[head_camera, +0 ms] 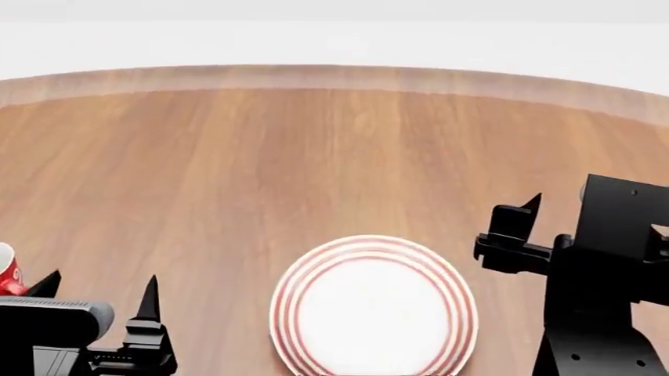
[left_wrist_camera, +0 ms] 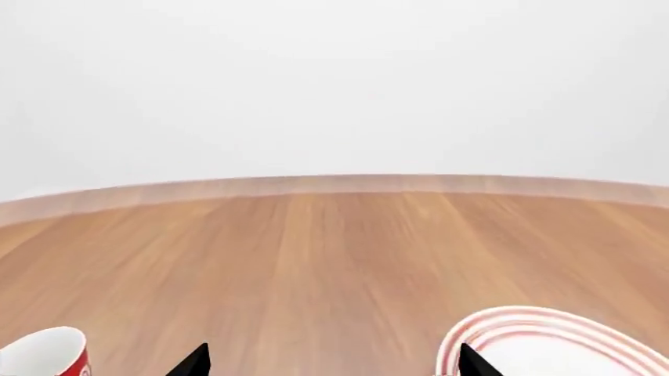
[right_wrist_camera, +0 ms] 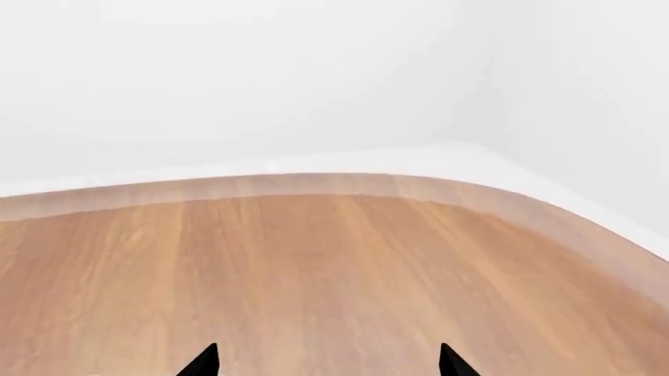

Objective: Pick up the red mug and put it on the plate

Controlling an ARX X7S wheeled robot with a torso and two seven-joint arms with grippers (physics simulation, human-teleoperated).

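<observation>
The red mug point(head_camera: 8, 272) shows only partly at the head view's left edge, on the wooden table; its rim and red side also show in the left wrist view point(left_wrist_camera: 50, 355). The plate point(head_camera: 374, 314), white with red rings, lies near the table's front centre; its rim shows in the left wrist view point(left_wrist_camera: 554, 337). My left gripper point(head_camera: 99, 291) is open and empty, just right of the mug and left of the plate; its tips point(left_wrist_camera: 328, 362) span bare wood. My right gripper point(head_camera: 515, 227) is open and empty, right of the plate.
The round wooden table point(head_camera: 313, 157) stretches far behind the plate, with its curved far edge against a white wall. Only bare wood point(right_wrist_camera: 334, 266) lies ahead of the right gripper.
</observation>
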